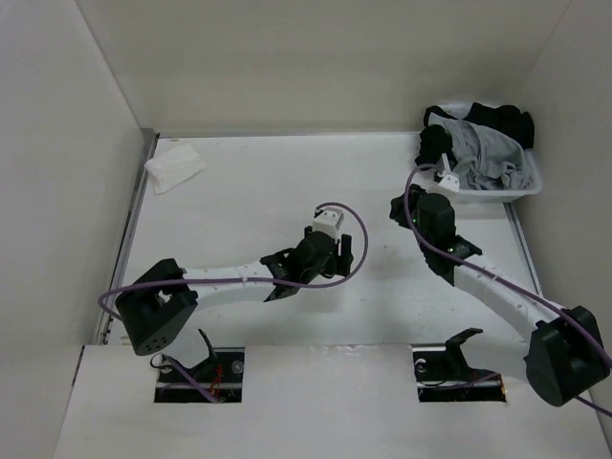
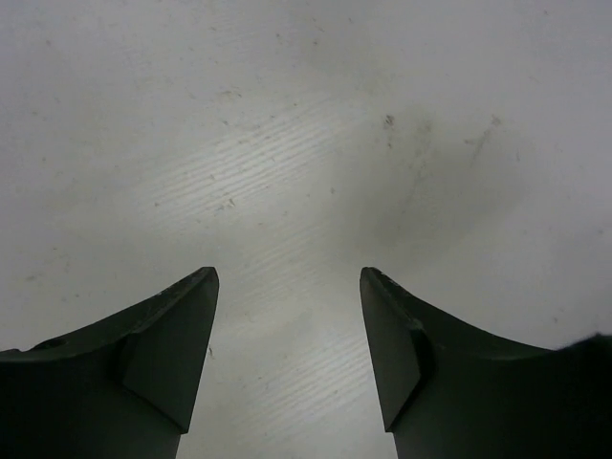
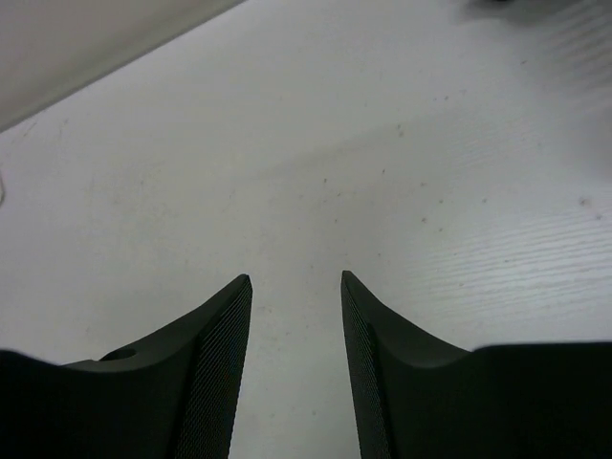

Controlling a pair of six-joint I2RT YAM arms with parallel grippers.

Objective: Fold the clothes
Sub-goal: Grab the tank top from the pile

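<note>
The clothes [image 1: 486,145], a plain grey garment, lie crumpled in a white basket [image 1: 532,182] at the back right, among black garments [image 1: 499,119]. My left gripper [image 1: 346,253] hovers over the middle of the table. In the left wrist view it [image 2: 289,273] stands open, with only bare white tabletop between its fingers. My right gripper [image 1: 400,206] is just left of the basket, apart from the clothes. The right wrist view shows it [image 3: 296,277] open over bare table, holding nothing.
A small white cloth [image 1: 172,170] lies at the back left near the side wall. White walls close the table at the left, back and right. Purple cables loop off both wrists.
</note>
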